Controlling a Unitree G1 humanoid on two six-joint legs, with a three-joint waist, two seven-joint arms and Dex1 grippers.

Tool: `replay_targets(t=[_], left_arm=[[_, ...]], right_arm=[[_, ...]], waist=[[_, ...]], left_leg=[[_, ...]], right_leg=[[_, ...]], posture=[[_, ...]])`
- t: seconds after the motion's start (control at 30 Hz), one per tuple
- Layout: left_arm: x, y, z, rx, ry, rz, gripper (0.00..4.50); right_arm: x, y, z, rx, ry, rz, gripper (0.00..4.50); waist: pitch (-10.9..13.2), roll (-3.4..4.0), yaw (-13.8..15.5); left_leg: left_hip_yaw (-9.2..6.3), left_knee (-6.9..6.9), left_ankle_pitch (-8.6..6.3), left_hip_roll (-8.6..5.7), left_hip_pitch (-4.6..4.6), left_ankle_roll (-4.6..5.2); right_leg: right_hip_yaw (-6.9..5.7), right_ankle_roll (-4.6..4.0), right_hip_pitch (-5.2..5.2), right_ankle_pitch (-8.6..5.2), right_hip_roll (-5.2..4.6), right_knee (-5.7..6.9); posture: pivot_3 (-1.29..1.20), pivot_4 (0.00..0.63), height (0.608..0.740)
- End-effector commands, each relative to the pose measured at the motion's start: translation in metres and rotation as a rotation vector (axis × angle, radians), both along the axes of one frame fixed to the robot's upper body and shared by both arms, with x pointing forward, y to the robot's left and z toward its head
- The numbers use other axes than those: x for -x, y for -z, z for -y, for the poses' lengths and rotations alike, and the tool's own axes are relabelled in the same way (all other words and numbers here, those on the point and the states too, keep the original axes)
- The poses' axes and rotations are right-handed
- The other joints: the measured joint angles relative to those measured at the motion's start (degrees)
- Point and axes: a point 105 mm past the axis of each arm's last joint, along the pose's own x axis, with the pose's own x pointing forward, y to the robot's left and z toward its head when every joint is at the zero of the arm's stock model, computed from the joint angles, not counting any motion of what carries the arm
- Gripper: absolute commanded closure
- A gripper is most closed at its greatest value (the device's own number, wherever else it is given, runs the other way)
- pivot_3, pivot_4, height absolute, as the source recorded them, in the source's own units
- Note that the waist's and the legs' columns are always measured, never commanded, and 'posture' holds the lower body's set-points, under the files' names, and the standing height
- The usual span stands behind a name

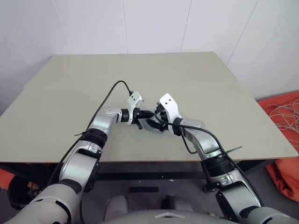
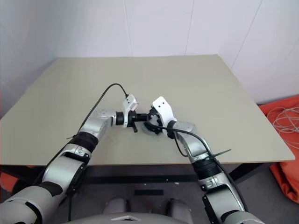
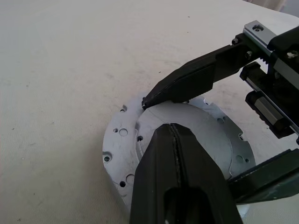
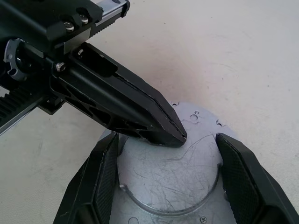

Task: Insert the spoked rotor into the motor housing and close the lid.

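A grey lid [image 4: 168, 177] with a notched edge and a raised round centre lies flat on the table [image 1: 187, 79], near its front edge. My right gripper [image 1: 157, 122] straddles the raised centre. Its two fingers [image 4: 100, 182] press against opposite sides of it. My left gripper [image 3: 172, 127] is shut, and its joined tips rest on top of the lid [image 3: 205, 126] from the left. In the right wrist view the left gripper [image 4: 177, 136] reaches in between the right gripper's fingers. The spoked rotor and the motor housing are hidden.
The table's front edge [image 1: 154, 161] runs just below both grippers. An orange bundle with white cable [image 1: 285, 109] lies on the floor to the right of the table. White walls stand behind it.
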Motion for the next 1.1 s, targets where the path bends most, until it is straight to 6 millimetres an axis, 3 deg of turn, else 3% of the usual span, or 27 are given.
replay_targets(t=[0.03, 0.07, 0.1, 0.17, 0.37, 0.67, 0.9, 1.1], left_arm=[[0.0, 0.007, -0.004, -0.05, 0.005, -0.02, 4.5], [0.0, 0.007, -0.003, -0.05, 0.006, -0.021, 4.5], [0.0, 0.007, -0.003, -0.05, 0.006, -0.022, 4.5], [0.0, 0.007, -0.003, -0.05, 0.007, -0.022, 4.5], [-0.001, 0.006, -0.003, -0.036, -0.005, -0.02, 4.5], [0.001, 0.008, -0.001, -0.036, 0.0, -0.025, 4.5], [0.002, 0.009, 0.003, -0.022, 0.0, -0.029, 4.5], [0.004, 0.01, 0.005, -0.023, 0.007, -0.031, 4.5]], right_arm=[[0.008, -0.002, -0.014, -0.02, -0.057, -0.008, 1.3], [0.008, -0.003, -0.014, -0.024, -0.057, -0.008, 1.3], [0.008, -0.004, -0.014, -0.029, -0.06, -0.011, 0.57], [0.009, -0.004, -0.014, -0.029, -0.062, -0.012, 0.03], [0.007, -0.009, -0.012, -0.023, -0.052, 0.025, 0.03], [0.01, -0.032, -0.006, -0.098, -0.038, 0.072, 0.03], [0.01, -0.035, -0.001, -0.108, -0.005, 0.083, 0.03], [0.024, -0.041, -0.001, -0.159, -0.073, 0.046, 0.03]], waist=[[0.0, 0.0, 0.0], [0.0, 0.0, 0.0], [0.0, 0.0, 0.0], [0.0, 0.0, 0.0], [0.0, 0.0, 0.1], [0.0, -0.01, 0.2], [0.0, -0.03, 0.5], [0.0, -0.03, 0.6]], left_leg=[[0.0, -0.01, 0.0, 0.0, 0.0, 0.0], [0.0, -0.01, 0.0, 0.0, 0.0, 0.0], [0.0, -0.02, 0.0, 0.0, 0.0, 0.0], [-0.01, -0.05, 0.0, 0.0, 0.0, 0.0], [-0.01, -0.09, -0.01, -0.01, -0.01, 0.01], [-0.01, -0.16, -0.02, -0.03, -0.08, 0.03], [-0.01, -0.17, -0.02, -0.06, -0.08, 0.03], [-0.02, -0.24, -0.02, -0.07, -0.08, 0.04]], right_leg=[[0.0, 0.0, 0.01, 0.0, 0.0, -0.01], [0.0, 0.0, 0.02, 0.0, 0.0, -0.02], [0.0, 0.0, 0.02, 0.0, 0.0, -0.03], [0.0, 0.0, 0.02, 0.0, 0.0, -0.07], [0.0, -0.01, 0.05, 0.0, -0.01, -0.12], [0.0, -0.03, -0.01, -0.01, -0.01, -0.19], [0.0, -0.01, -0.01, -0.02, -0.04, -0.21], [0.0, -0.01, -0.01, -0.02, -0.04, -0.25]], posture=[[0.0, 0.0, 0.74], [0.0, 0.0, 0.74], [0.0, 0.0, 0.74], [0.0, 0.0, 0.74], [0.0, 0.0, 0.74], [0.0, 0.0, 0.74], [0.0, 0.0, 0.74], [0.0, 0.0, 0.74]])
